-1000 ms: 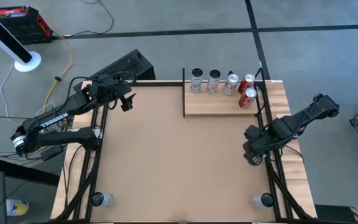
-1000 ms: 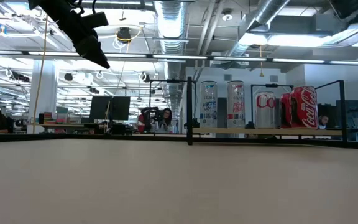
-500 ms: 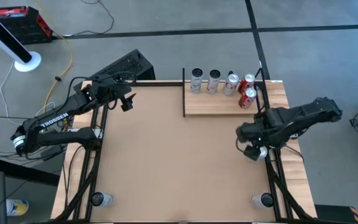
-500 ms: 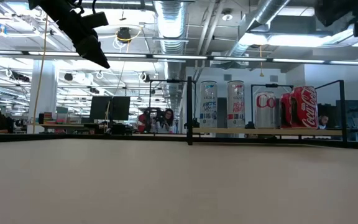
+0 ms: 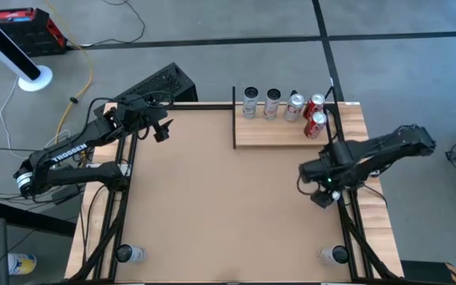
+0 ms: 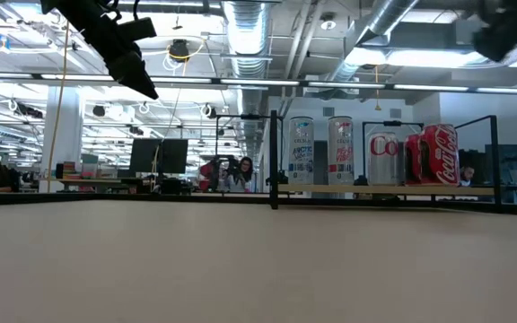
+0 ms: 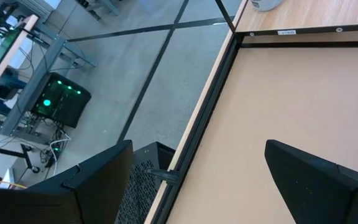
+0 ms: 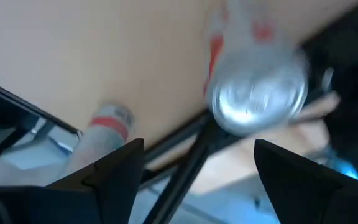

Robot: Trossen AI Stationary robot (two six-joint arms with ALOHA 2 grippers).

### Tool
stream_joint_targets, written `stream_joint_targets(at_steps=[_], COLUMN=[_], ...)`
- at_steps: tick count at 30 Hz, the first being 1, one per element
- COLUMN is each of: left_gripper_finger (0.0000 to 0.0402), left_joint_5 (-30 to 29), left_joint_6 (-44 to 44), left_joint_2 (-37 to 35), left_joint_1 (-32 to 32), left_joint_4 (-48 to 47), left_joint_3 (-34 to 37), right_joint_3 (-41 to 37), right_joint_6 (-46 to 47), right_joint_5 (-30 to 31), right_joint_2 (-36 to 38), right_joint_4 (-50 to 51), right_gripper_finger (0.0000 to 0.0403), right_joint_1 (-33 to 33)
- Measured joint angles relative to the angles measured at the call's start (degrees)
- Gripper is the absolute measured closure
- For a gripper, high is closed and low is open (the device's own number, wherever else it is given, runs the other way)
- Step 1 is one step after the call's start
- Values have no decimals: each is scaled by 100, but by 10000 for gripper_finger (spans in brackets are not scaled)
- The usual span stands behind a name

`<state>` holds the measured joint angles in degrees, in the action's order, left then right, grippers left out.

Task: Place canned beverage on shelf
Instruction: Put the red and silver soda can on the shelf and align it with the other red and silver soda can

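Near the table's right edge, the right hand (image 5: 317, 184) hovers open, below the shelf (image 5: 279, 133).

Only a couple of things are actually readable here: the left arm (image 5: 70, 150) has "TROSSEN" in white letters along its link, seen from overhead. From table level, the red can (image 6: 435, 154) on the shelf (image 6: 384, 190) shows Coca-Cola script. The print on the other cans beside it is too small to make out.
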<state>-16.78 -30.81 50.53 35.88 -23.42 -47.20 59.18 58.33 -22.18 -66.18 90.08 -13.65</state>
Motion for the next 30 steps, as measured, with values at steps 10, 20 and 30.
stream_joint_targets(at_steps=[10, 20, 30], left_gripper_finger=[51, 51, 51], left_joint_5=[-2, -2, -4], left_joint_6=[2, 0, 0], left_joint_2=[-1, 0, 0], left_joint_1=[-1, 0, 2], left_joint_4=[0, 0, 0], left_joint_3=[0, 0, 0], right_joint_3=[-262, -262, -262], right_joint_6=[2508, 3083, 2533], right_joint_5=[570, 1931, 1929], right_joint_2=[923, 1079, 730], right_joint_4=[-6, 0, -389], right_gripper_finger=[78, 78, 77], right_joint_1=[-1664, -1870, -1831])
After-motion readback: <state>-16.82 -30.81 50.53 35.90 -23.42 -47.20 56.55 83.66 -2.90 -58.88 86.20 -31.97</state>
